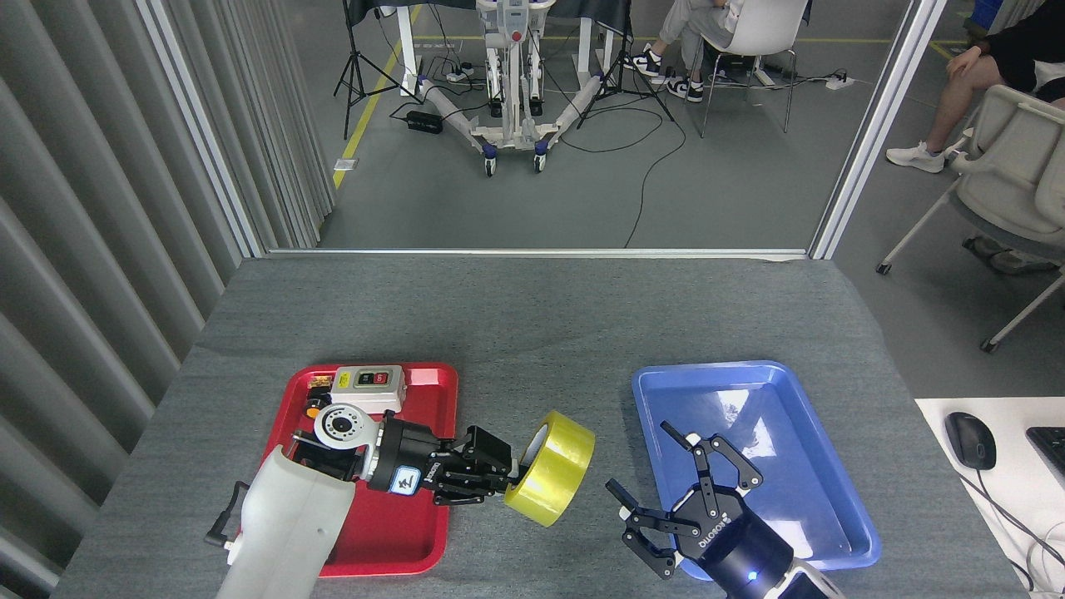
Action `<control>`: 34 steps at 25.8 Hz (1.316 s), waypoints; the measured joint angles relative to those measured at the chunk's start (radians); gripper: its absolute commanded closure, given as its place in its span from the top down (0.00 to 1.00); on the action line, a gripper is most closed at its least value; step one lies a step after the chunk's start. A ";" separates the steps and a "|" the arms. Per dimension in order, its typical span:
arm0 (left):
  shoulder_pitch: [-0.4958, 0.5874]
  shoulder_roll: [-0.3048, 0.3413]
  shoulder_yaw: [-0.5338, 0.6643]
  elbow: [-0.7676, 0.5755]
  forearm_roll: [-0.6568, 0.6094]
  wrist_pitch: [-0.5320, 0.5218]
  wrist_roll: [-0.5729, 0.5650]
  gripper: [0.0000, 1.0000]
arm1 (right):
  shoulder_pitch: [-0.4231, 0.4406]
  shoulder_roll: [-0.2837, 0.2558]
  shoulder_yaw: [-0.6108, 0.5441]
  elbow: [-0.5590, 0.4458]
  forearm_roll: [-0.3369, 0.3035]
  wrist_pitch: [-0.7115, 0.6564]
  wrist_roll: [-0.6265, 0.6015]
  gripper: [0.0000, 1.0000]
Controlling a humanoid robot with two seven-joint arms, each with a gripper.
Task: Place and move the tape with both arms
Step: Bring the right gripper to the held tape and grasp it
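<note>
The tape [553, 467], a wide yellow roll with a white core, is held on edge well above the grey table between the two trays. My left gripper [509, 476] reaches in from the left over the red tray's right edge and is shut on the roll's left rim. Lower right of the roll, my right gripper [666, 491] stands open with its black fingers spread, over the blue tray's near left corner. A gap of bare table separates it from the tape.
A red tray [433, 378] on the left holds a white switch box [368, 388]. The blue tray [832, 507] on the right has nothing in it. A mouse [969, 439] lies on a white desk at right. Seated people and chairs are beyond the table.
</note>
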 measured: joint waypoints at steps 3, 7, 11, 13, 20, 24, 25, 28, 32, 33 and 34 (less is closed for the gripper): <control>0.000 0.003 0.000 -0.003 0.000 0.000 0.000 0.00 | -0.003 0.016 0.000 0.008 -0.022 -0.012 -0.004 0.92; 0.001 0.006 -0.001 -0.009 0.001 0.001 0.000 0.00 | -0.022 0.038 0.000 0.036 -0.060 -0.024 -0.006 0.93; 0.002 0.008 -0.001 -0.013 0.001 0.001 0.000 0.00 | -0.048 0.050 0.000 0.067 -0.082 -0.028 -0.006 0.93; 0.002 0.008 -0.001 -0.013 0.002 0.001 -0.002 0.00 | -0.062 0.062 0.001 0.084 -0.083 -0.029 -0.007 0.93; 0.002 0.015 -0.001 -0.013 0.002 0.001 -0.007 0.00 | -0.108 0.105 0.047 0.129 -0.064 -0.031 -0.005 0.92; 0.002 0.018 -0.001 -0.012 0.002 0.001 -0.007 0.00 | -0.118 0.121 0.063 0.141 -0.050 -0.026 -0.002 0.85; 0.002 0.018 -0.001 -0.012 0.002 0.001 -0.007 0.00 | -0.119 0.123 0.065 0.142 -0.047 -0.026 -0.002 0.83; 0.001 0.019 -0.001 -0.012 0.002 0.001 -0.007 0.00 | -0.120 0.127 0.070 0.144 -0.041 -0.025 -0.001 0.68; 0.001 0.022 -0.001 -0.012 0.002 0.001 -0.007 0.00 | -0.121 0.128 0.075 0.144 -0.039 -0.023 -0.001 0.49; 0.001 0.023 -0.001 -0.012 0.002 0.001 -0.007 0.00 | -0.121 0.128 0.075 0.144 -0.039 -0.022 -0.001 0.46; 0.001 0.024 -0.001 -0.012 0.002 0.001 -0.007 0.00 | -0.121 0.128 0.076 0.144 -0.039 -0.022 -0.001 0.43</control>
